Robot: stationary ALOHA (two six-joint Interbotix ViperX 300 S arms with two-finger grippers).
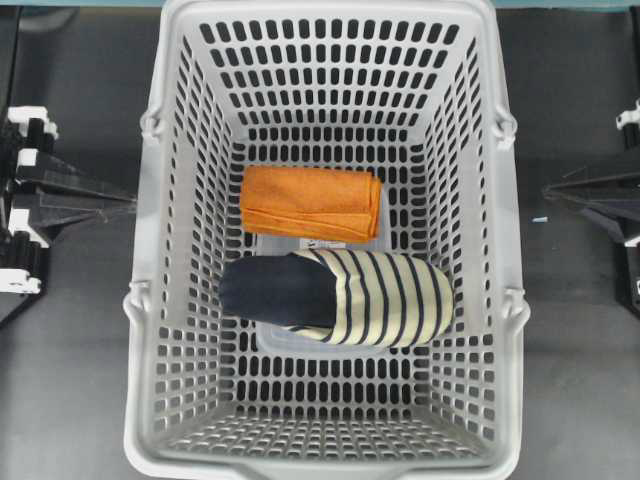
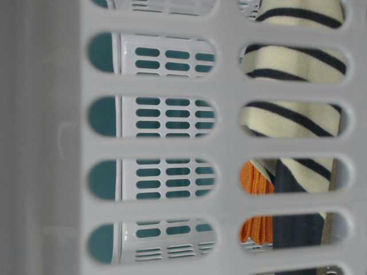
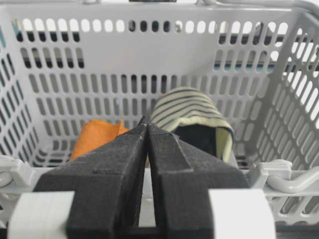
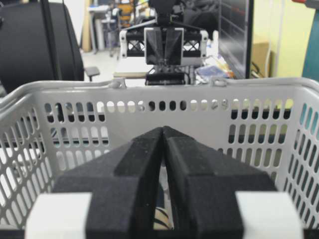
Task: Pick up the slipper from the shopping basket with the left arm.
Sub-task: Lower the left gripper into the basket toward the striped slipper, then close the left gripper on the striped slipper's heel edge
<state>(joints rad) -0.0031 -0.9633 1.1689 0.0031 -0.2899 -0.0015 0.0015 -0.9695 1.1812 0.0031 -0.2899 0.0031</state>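
Seen from overhead, the shopping basket (image 1: pixel 170 250) fills the middle of the dark worktop (image 1: pixel 70 400), its slotted light-grey walls sloping down to a perforated floor. The slipper (image 1: pixel 340 297) lies on that floor just below centre, stretched across from 9 to 3 o'clock: its dark navy end points toward 9 o'clock and the cream upper with thin navy stripes toward 3 o'clock. Just beside it, toward 12 o'clock, lies a folded orange cloth (image 1: pixel 311 203), roughly parallel to it; whether the two touch cannot be told. A pale flat piece shows under them on the basket floor, too hidden to identify. The left arm's gripper (image 1: pixel 118 203) sits outside the basket at 9 o'clock, its black pointed tip just short of the basket's outer wall, and the right gripper (image 1: pixel 556 192) mirrors it at 3 o'clock, also outside the basket. In the left wrist view the left gripper (image 3: pixel 147 124) has its two black fingers (image 3: pixel 112 169) pressed together to a point with nothing between them, held just outside the basket rim (image 3: pixel 279 172) and aimed over it at the slipper (image 3: pixel 192 117), whose open dark mouth faces the camera with the orange cloth (image 3: pixel 97 137) at its left. The right wrist view shows the right gripper (image 4: pixel 163 132) likewise closed on nothing, outside the near wall, with the left arm (image 4: pixel 164 45) facing it from beyond the far rim. The table-level view looks through the basket slots at striped fabric (image 2: pixel 292 120) and a sliver of orange (image 2: pixel 255 183).
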